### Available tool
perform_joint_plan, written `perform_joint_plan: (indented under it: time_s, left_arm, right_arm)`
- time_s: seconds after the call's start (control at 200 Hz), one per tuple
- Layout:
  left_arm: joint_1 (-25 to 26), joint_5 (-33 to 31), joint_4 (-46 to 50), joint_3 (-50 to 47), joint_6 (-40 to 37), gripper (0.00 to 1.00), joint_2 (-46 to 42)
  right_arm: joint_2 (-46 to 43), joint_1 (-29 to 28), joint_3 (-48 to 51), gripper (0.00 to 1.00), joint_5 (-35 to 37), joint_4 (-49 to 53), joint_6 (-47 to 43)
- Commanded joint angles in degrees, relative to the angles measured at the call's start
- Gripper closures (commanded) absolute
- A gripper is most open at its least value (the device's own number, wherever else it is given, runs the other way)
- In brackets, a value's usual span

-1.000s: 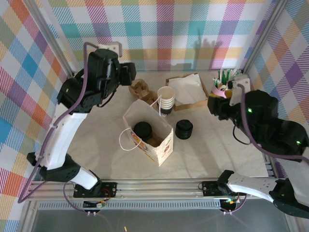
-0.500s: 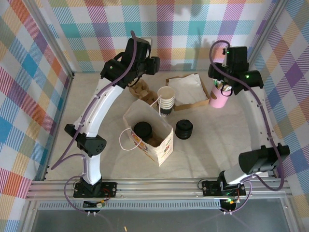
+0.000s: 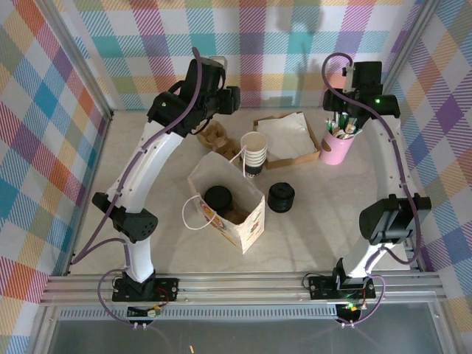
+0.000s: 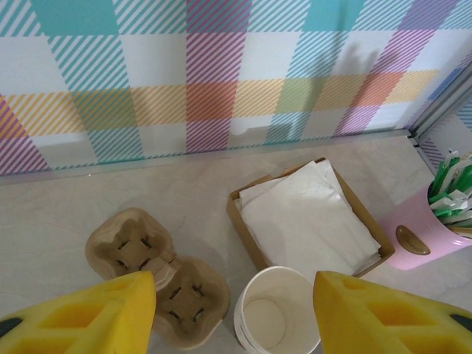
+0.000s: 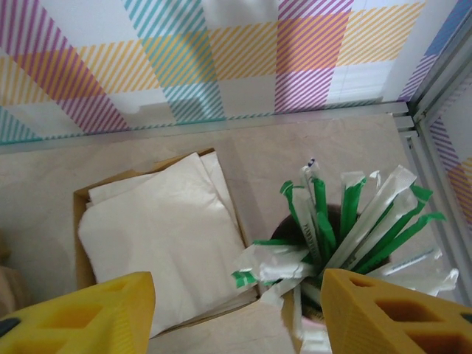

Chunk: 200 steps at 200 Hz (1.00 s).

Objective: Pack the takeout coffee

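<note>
The takeout coffee (image 3: 218,197) stands inside the open paper bag (image 3: 247,225) at the table's middle, and I see just its round black lid from above. My left gripper (image 4: 232,299) hangs open high over the back of the table, above the stack of lidless cream cups (image 4: 276,317) and the cardboard cup carriers (image 4: 158,284), with nothing between its yellow fingers (image 4: 96,317). My right gripper (image 5: 236,299) is open too, held above the pink straw holder (image 3: 335,145), its fingers (image 5: 383,313) empty.
A squat stack of black lids (image 3: 281,197) sits right of the bag. A cardboard box of white napkins (image 3: 286,136) lies at the back, between the cup stack (image 3: 253,153) and the straw holder. Green-wrapped straws (image 5: 346,221) stick up from the holder. The plaid back wall is close behind both grippers.
Both arms have stretched down and away toward the back wall; the left one swung in from the left side, the right one from the near right. Both grippers opened slightly wider.
</note>
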State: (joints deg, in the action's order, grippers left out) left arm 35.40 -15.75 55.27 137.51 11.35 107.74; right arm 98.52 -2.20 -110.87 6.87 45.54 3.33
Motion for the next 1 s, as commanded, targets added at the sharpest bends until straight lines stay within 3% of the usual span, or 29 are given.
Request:
perform_joint_plan:
  time_s: [0.0,0.295,0.515,0.74,0.995]
  left_arm:
    - [-0.6,-1.76,-2.18,-2.58,0.6,0.42,-3.84]
    - [-0.59,-2.37,-1.85,-4.08,0.69,0.41,-4.56]
    - [-0.68,-2.96,-2.75,-4.01,-1.13,0.4,-4.59]
    - [-0.86,-3.24,-2.84,-4.14,-1.46,0.4,-4.33]
    - [-1.63,-2.27,-3.27,-3.97,-1.51,0.39,-3.68]
  right_arm:
    - [2.1,0.94,-2.5,0.41,-0.37,-1.7,-4.86]
    - [6.22,1.19,-5.59,0.52,-1.52,0.94,-6.83]
    - [6.39,1.28,-4.2,0.49,-2.03,1.75,-5.44]
    - [6.07,1.23,-2.67,0.6,-1.07,2.58,-6.58]
    - [7.06,1.29,-3.0,0.61,-0.68,4.4,-6.89]
